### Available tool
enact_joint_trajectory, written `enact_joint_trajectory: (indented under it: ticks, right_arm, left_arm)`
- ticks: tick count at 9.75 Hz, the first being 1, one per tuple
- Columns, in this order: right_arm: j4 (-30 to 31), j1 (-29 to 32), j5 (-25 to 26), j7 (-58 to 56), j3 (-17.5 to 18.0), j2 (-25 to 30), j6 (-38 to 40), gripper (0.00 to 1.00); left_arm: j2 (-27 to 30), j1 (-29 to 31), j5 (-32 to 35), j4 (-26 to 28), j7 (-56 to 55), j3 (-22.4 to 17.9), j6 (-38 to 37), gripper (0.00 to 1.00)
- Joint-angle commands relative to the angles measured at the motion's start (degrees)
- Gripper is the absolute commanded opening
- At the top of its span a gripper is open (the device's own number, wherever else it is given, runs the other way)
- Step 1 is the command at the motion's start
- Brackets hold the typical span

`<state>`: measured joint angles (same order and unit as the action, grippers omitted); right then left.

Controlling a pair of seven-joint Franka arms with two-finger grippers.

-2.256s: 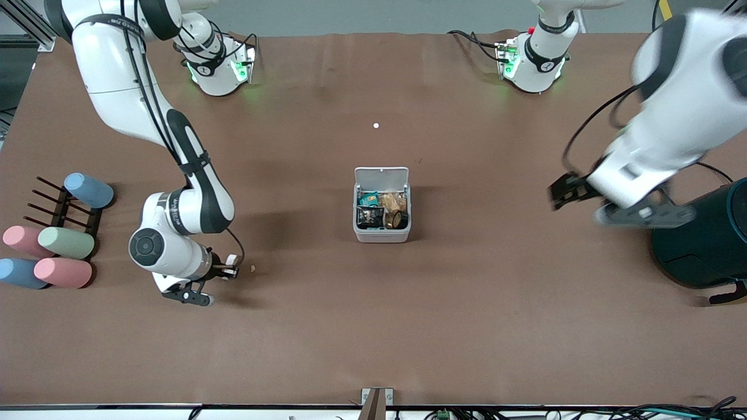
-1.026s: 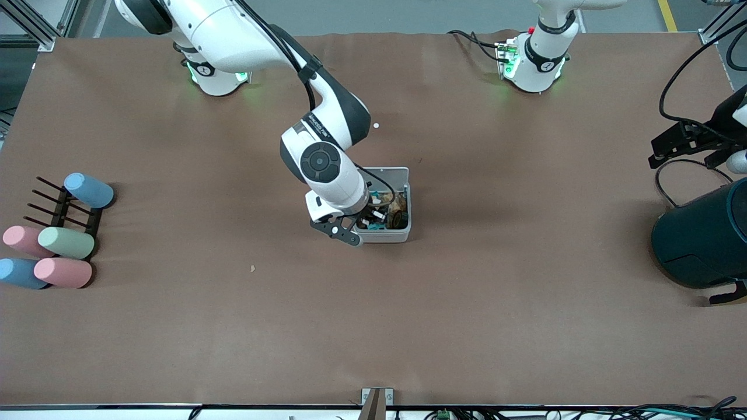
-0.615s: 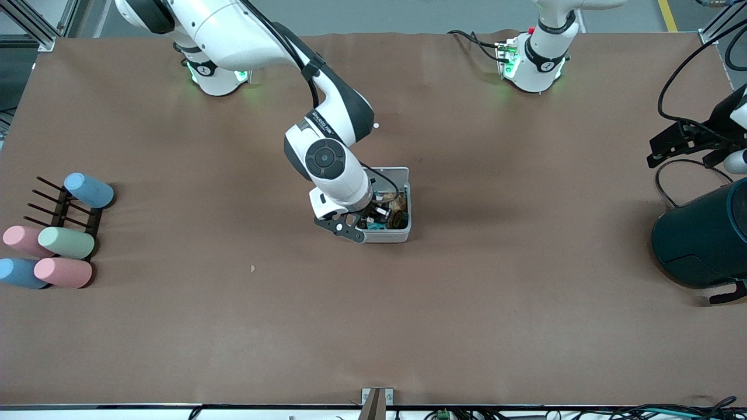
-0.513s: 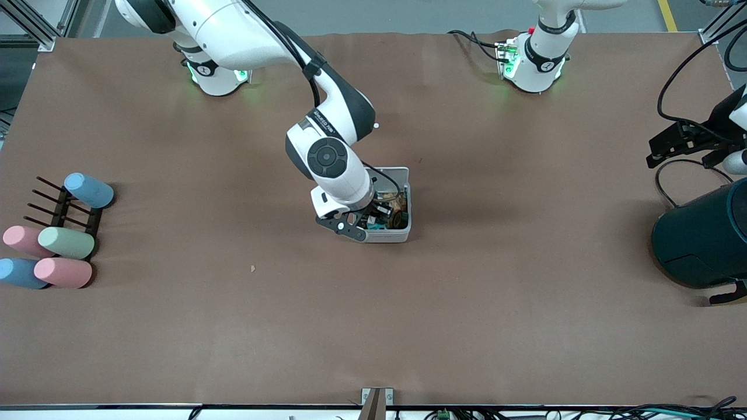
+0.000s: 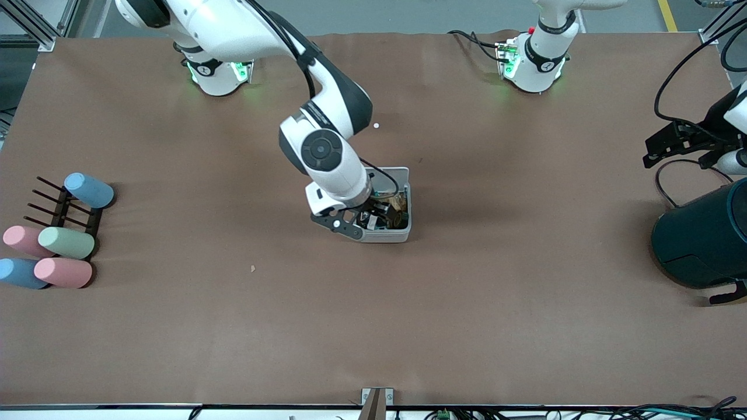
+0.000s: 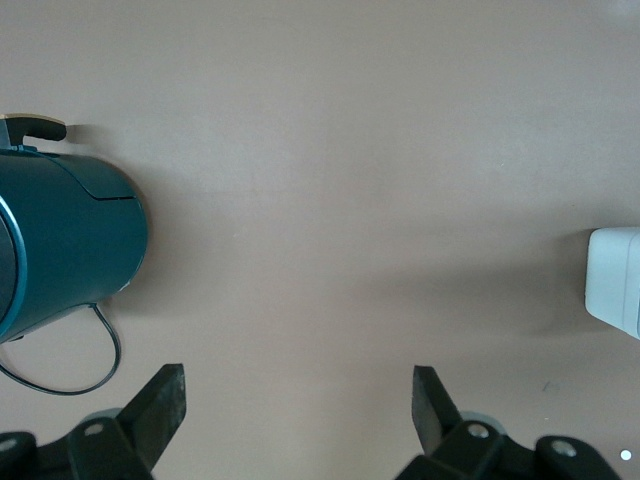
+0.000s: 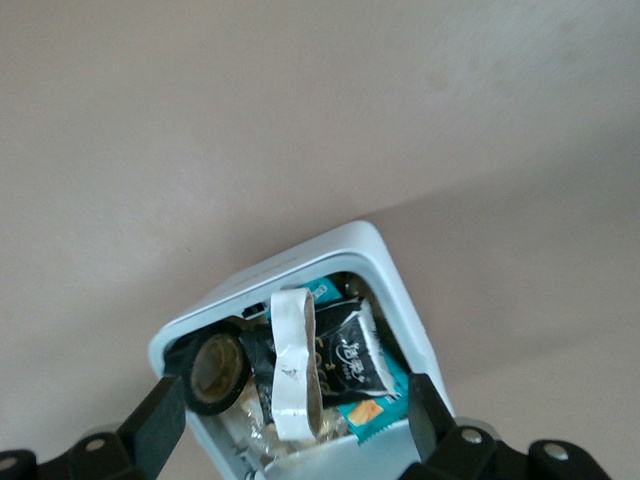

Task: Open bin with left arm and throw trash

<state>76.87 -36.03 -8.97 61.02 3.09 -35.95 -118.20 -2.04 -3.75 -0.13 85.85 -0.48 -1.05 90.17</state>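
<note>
The bin (image 5: 385,236) stands mid-table with its lid (image 5: 394,173) up. My right gripper (image 5: 369,220) hangs just over it. In the right wrist view the gripper (image 7: 295,425) is open over the bin (image 7: 400,290). The white oblong piece (image 7: 293,375) lies free inside, between the black tape roll (image 7: 212,372) and the crumpled black wrapper (image 7: 350,362). My left gripper (image 5: 656,153) waits in the air at the left arm's end of the table. In its wrist view it (image 6: 295,400) is open and empty, and a corner of the bin (image 6: 615,280) shows.
A large dark teal container (image 5: 700,239) stands below the left gripper and shows in the left wrist view (image 6: 60,240). A rack with several pastel cups (image 5: 58,233) is at the right arm's end. A tan crumb (image 5: 252,268) and a white dot (image 5: 376,125) lie on the table.
My right arm carried the white piece from beside the tan crumb to over the bin, where it now lies free. My left arm drew back toward its end of the table.
</note>
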Motion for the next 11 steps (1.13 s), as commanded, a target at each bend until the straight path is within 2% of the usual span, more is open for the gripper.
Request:
enact_joint_trajectory:
  ticks: [1,4,6,8,10,11]
  right_arm:
    - [1.9,9.0,-0.1,-5.1,0.4,8.2,9.8,0.98]
    - [2.1,27.0,0.0,-32.1,0.4,19.7,30.3,0.99]
    - [6.8,36.3,1.3,-52.0,0.4,29.5,38.0,0.99]
    - [10.0,39.7,5.3,-63.7,0.4,36.9,41.5,0.99]
    - [8.7,41.8,6.3,-68.7,0.5,37.2,41.8,0.99]
    - [8.5,40.3,10.9,-68.2,1.1,37.0,41.7,0.99]
  left_arm:
    - [-0.2,0.2,0.0,-0.9,-1.0,0.4,-1.0,1.0]
    - [-0.2,0.1,0.1,-0.9,-1.0,0.4,-1.0,1.0]
    - [-0.2,0.2,0.1,-0.9,-1.0,0.4,-1.0,1.0]
    - [-0.2,0.4,0.3,-0.9,-1.0,0.4,-0.9,1.0]
    - [-0.2,0.3,0.2,-0.9,-1.0,0.4,-1.0,1.0]
    - [-0.2,0.4,0.2,-0.9,-1.0,0.4,-1.0,1.0]
